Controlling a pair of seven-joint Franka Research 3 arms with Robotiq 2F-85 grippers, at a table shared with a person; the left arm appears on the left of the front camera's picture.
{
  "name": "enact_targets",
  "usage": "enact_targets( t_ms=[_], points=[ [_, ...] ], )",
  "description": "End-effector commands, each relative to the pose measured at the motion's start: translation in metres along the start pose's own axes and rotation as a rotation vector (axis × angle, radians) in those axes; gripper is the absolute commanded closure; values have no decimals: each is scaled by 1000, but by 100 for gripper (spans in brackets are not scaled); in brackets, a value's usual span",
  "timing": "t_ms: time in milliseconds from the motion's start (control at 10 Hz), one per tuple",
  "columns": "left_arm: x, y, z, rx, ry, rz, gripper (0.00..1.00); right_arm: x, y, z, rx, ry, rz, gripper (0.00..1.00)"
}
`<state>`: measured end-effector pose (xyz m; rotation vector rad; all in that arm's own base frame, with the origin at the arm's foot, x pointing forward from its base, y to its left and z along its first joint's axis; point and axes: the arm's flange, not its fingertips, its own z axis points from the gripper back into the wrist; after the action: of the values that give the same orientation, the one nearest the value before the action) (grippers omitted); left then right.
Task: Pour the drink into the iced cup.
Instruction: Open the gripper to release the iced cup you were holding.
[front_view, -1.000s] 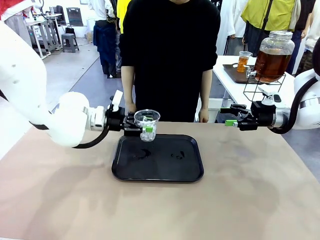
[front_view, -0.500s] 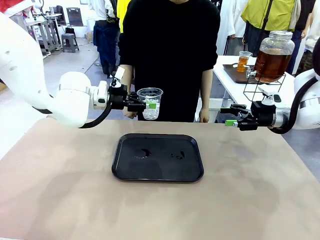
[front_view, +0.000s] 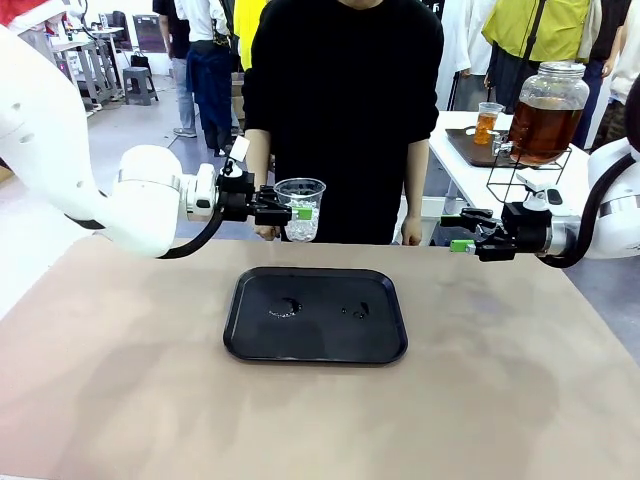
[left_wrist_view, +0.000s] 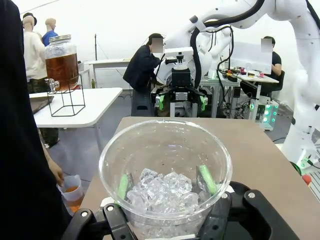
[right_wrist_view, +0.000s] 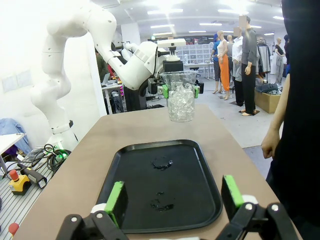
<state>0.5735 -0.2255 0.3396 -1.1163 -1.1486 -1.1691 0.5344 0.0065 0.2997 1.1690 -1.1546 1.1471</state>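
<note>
My left gripper (front_view: 298, 212) is shut on the iced cup (front_view: 300, 207), a clear plastic cup more than half full of ice cubes. It holds the cup upright in the air beyond the far edge of the black tray (front_view: 380, 340), just in front of the person. In the left wrist view the green pads (left_wrist_view: 122, 186) press the sides of the iced cup (left_wrist_view: 165, 165). The drink (left_wrist_view: 73, 193), amber liquid in a small clear cup, sits low by the person's hand. My right gripper (front_view: 460, 232) hovers open and empty at the right, its fingers (right_wrist_view: 116, 197) wide apart.
A wet ring and drops mark the tray (right_wrist_view: 200, 200). A side table at the back right carries a large glass jar of amber tea (front_view: 545, 110) on a wire stand and a cup of amber liquid (front_view: 487, 122). The person (front_view: 340, 110) stands at the far edge.
My left gripper has lifted the iced cup off the tray and carried it up toward the person, then held almost still. The right arm has not moved.
</note>
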Motion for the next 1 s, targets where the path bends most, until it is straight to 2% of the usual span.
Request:
enact_targets(
  t_ms=[0, 900],
  points=[
    [2, -3, 0, -5, -4, -8, 34, 3, -1, -2, 4, 1, 3, 0],
    [2, -3, 0, -5, -4, -8, 34, 3, -1, -2, 4, 1, 3, 0]
  ],
)
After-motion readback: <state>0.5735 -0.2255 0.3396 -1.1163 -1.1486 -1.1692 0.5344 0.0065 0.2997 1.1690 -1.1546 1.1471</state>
